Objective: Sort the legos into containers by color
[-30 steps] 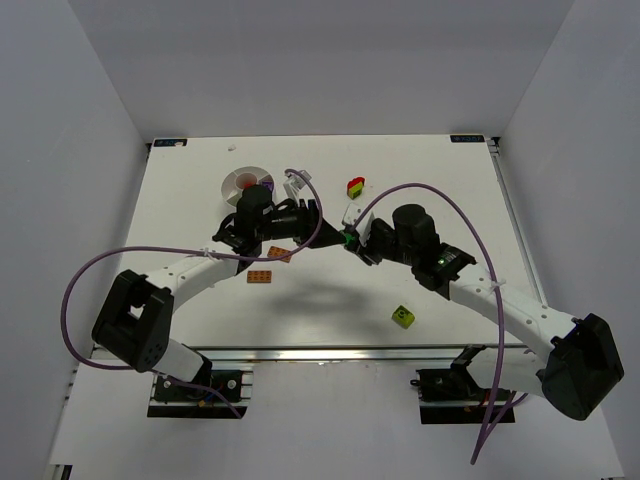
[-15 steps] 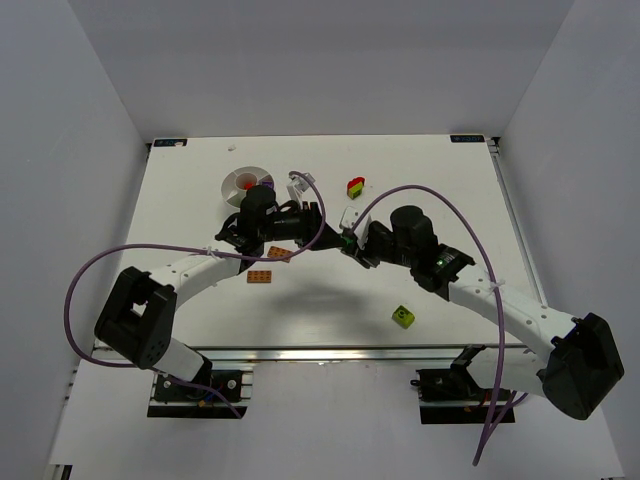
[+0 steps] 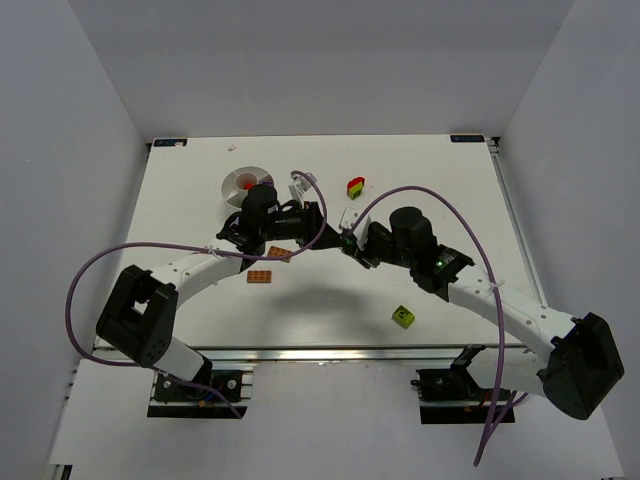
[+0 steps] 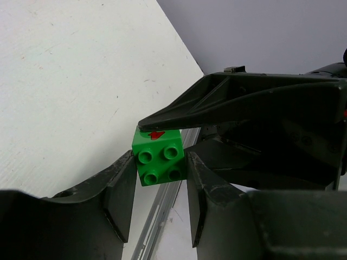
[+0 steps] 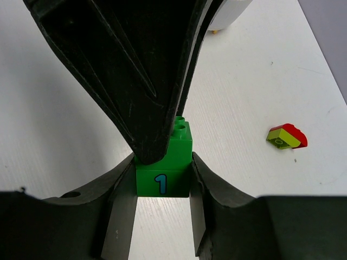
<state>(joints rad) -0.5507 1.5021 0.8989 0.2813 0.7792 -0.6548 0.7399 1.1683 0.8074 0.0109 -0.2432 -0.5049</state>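
white bench (image 3: 450, 190) with a matte, lightly textured top, boxed in by plain grey walls (image 3: 320, 60) on the left, far and right sides. an aluminium rail (image 3: 330, 355) runs along the bench's near edge, with a white panel (image 3: 330, 440) below it at the bottom of the top view. small black brackets (image 3: 168, 143) sit at both far corners of the bench, and a tiny pale dot (image 3: 232, 147) lies on the surface near the far-left one.
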